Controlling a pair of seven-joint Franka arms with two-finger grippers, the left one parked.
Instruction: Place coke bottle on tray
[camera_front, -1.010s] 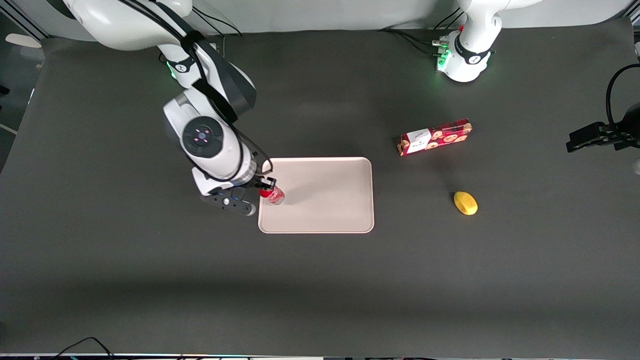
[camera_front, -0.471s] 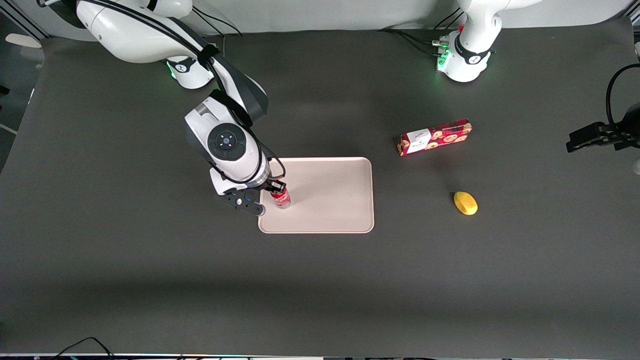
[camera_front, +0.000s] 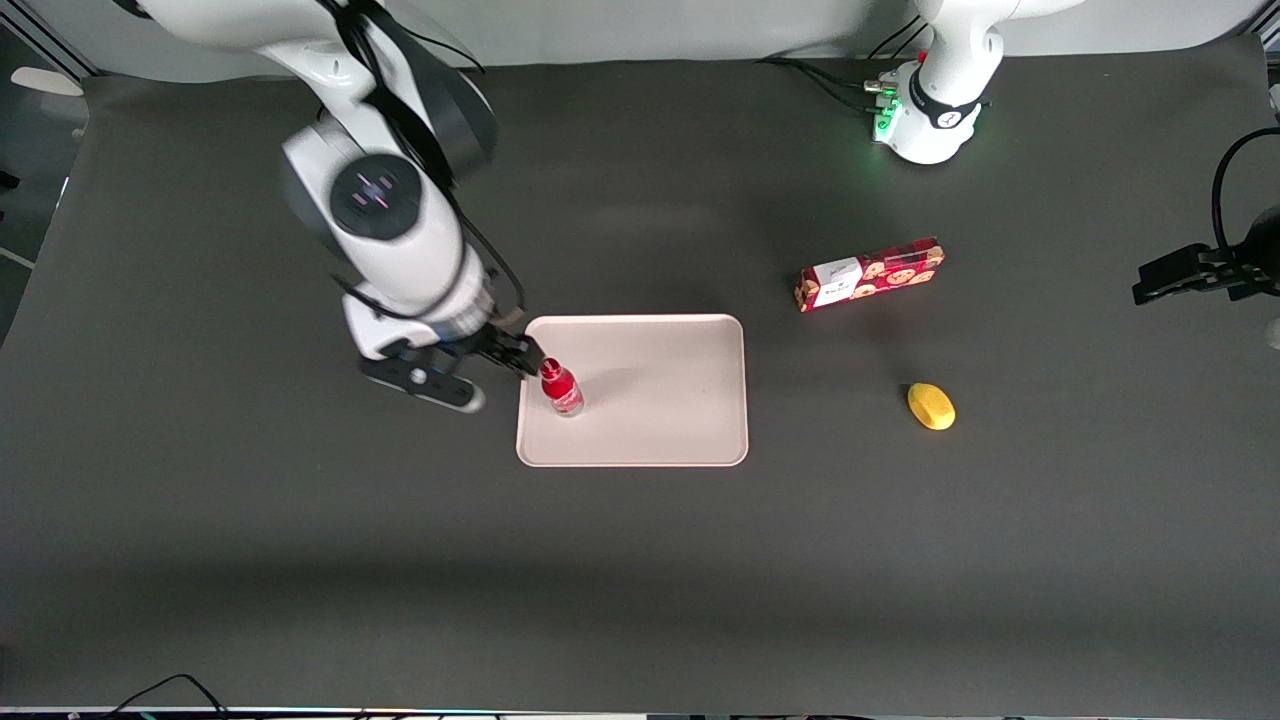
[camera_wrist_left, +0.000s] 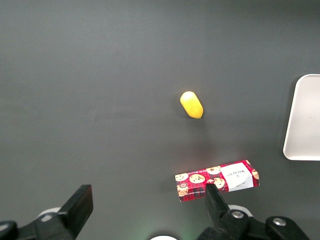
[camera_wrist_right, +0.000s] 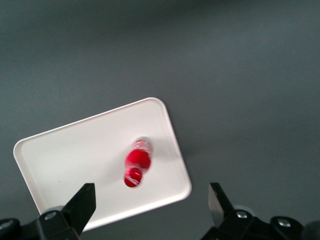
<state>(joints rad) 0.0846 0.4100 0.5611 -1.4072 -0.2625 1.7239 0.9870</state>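
Front view: the coke bottle (camera_front: 561, 389) stands upright on the tray (camera_front: 660, 420), near the tray's end toward the working arm, with nothing holding it. The right wrist view confirms this: the coke bottle (camera_wrist_right: 136, 167) sits inside the rim of the tray (camera_wrist_right: 60, 150), well below the camera. The claw (camera_front: 505, 352) is spread and released, above the tray's edge just beside the bottle cap and apparently clear of it, though that gap is hard to judge. Placement appears done; only arm retreat remains. A cookie box (camera_front: 869, 274) and a yellow object (camera_front: 930, 406) lie on the bench (camera_front: 640, 580) toward the parked arm's end.
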